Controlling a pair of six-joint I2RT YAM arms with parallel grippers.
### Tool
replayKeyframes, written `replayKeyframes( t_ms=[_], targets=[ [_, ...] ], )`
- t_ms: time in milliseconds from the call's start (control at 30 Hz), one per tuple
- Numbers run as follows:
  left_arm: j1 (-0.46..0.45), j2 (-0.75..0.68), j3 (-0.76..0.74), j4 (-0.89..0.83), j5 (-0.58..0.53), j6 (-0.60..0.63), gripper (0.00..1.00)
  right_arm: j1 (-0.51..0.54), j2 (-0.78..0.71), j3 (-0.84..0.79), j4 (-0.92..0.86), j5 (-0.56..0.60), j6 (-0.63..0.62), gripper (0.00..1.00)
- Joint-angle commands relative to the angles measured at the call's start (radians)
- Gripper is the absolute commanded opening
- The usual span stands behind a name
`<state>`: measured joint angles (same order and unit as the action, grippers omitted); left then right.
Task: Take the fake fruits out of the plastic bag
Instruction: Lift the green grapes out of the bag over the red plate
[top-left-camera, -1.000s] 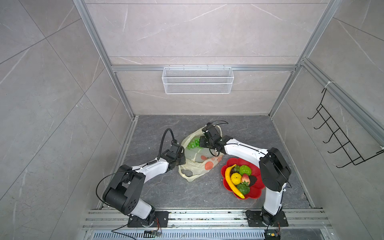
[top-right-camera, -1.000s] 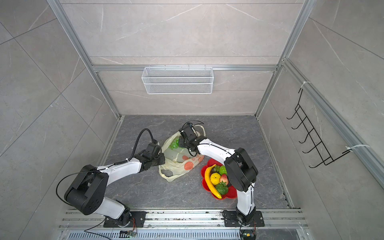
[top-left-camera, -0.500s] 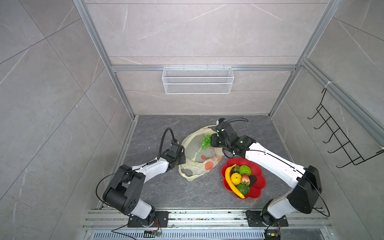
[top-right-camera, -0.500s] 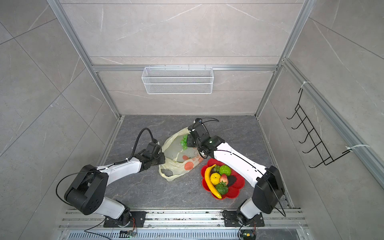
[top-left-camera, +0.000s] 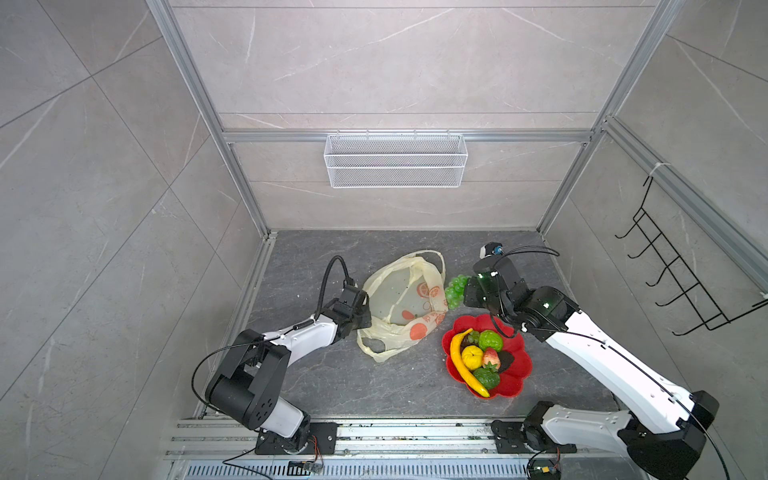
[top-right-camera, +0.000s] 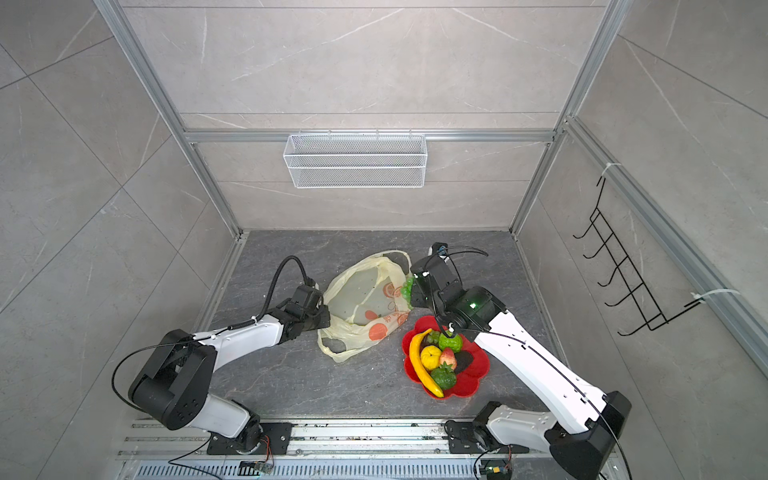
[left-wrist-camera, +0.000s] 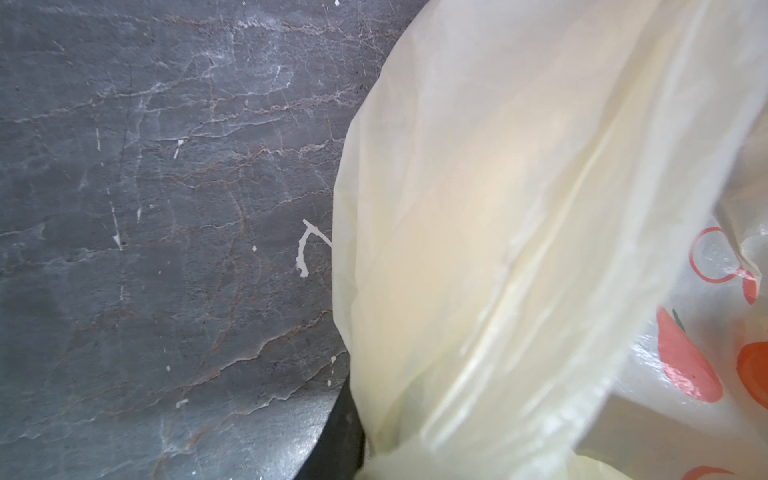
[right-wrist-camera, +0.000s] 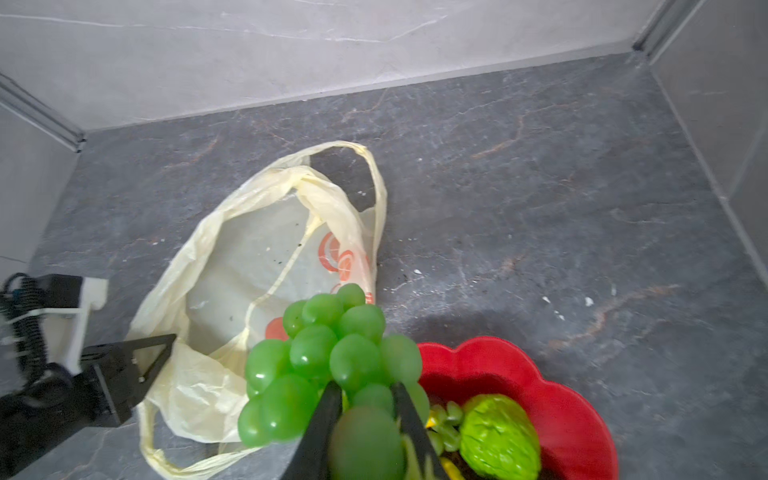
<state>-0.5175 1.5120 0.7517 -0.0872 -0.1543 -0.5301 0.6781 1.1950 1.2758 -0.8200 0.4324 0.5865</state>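
The pale-yellow plastic bag (top-left-camera: 399, 299) (top-right-camera: 361, 299) lies open on the dark floor, and no fruit shows inside it (right-wrist-camera: 232, 270). My left gripper (top-left-camera: 365, 307) (left-wrist-camera: 365, 455) is shut on the bag's left edge. My right gripper (top-left-camera: 465, 293) (right-wrist-camera: 363, 388) is shut on the green grape bunch (top-left-camera: 456, 291) (top-right-camera: 407, 289) (right-wrist-camera: 328, 345). It holds the bunch in the air, just right of the bag and behind the red plate (top-left-camera: 515, 374) (right-wrist-camera: 540, 399). In the plate lie a banana (top-left-camera: 461, 361), a yellow ball (top-left-camera: 472, 356), a bumpy green fruit (top-left-camera: 490, 340) (right-wrist-camera: 498, 436), a strawberry (top-left-camera: 490, 358) and other fake fruits.
A white wire basket (top-left-camera: 395, 166) hangs on the back wall. A black hook rack (top-left-camera: 681, 282) is fixed to the right wall. Tiled walls close the floor on three sides, and the arm bases stand on a rail along the front edge.
My right gripper has drawn the grape bunch out of the bag's mouth and carried it right, toward the red plate. The left gripper has kept its hold on the bag.
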Motion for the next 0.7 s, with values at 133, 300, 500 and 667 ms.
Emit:
replayKeyframes(
  t_ms=[133,300,500,667],
  targets=[
    [-0.004,-0.008,0.026,-0.009,-0.004,0.020,0.19,-0.080,-0.064,-0.085,-0.091,0.044,0.016,0.21],
    [-0.004,0.003,0.031,-0.008,0.001,0.019,0.19,-0.132,-0.075,-0.133,-0.107,0.036,0.024,0.21],
    [-0.004,0.008,0.031,-0.006,0.001,0.020,0.19,-0.169,-0.082,-0.213,-0.078,0.000,0.045,0.21],
    [-0.004,0.011,0.032,-0.005,0.005,0.018,0.19,-0.189,-0.080,-0.252,-0.079,0.004,0.077,0.20]
  ],
)
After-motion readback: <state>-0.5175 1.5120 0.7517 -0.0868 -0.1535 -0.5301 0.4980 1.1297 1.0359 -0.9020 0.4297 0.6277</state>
